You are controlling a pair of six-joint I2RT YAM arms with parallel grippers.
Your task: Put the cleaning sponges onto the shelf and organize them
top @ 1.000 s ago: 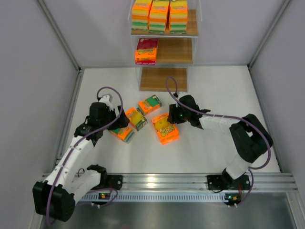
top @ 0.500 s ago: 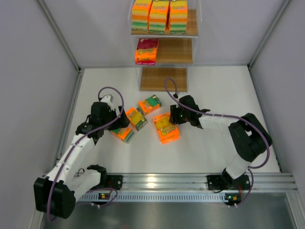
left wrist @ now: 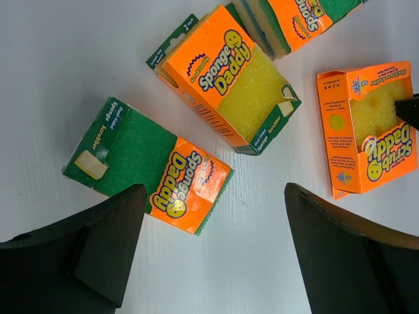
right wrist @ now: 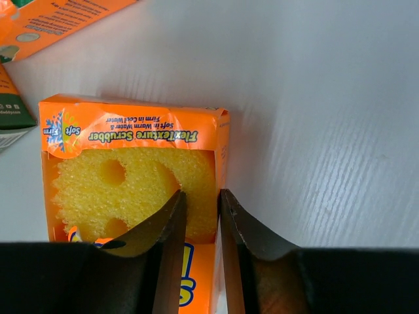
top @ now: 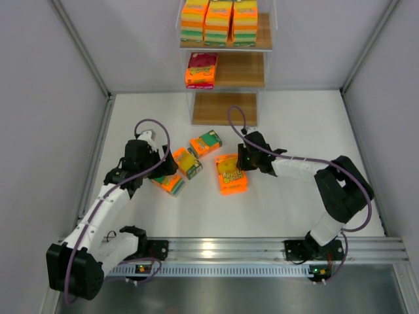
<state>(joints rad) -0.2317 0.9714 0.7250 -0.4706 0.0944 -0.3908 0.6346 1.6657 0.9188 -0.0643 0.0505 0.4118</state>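
Observation:
The shelf (top: 224, 108) stands at the back; its top tier holds several stacked sponge packs (top: 219, 23), and its middle tier holds one magenta pack (top: 201, 70). Several packs lie on the table. My right gripper (top: 241, 160) (right wrist: 201, 199) is shut on the right edge of an orange Scrub Daddy pack (top: 231, 175) (right wrist: 131, 163), one finger in its yellow cutout. My left gripper (top: 162, 171) (left wrist: 215, 196) is open and empty, hovering just short of a green-and-orange pack (top: 170, 184) (left wrist: 147, 163). A yellow-faced pack (top: 187, 162) (left wrist: 229, 78) and a green-ended pack (top: 206, 142) (left wrist: 301, 16) lie beyond.
The shelf's bottom board is bare wood. Grey walls close in the white table (top: 294, 124) on the left, right and back. An aluminium rail (top: 216, 248) with both arm bases runs along the near edge.
My right gripper has turned the Scrub Daddy pack more upright and drawn it slightly right and toward the back. The left arm has hardly moved.

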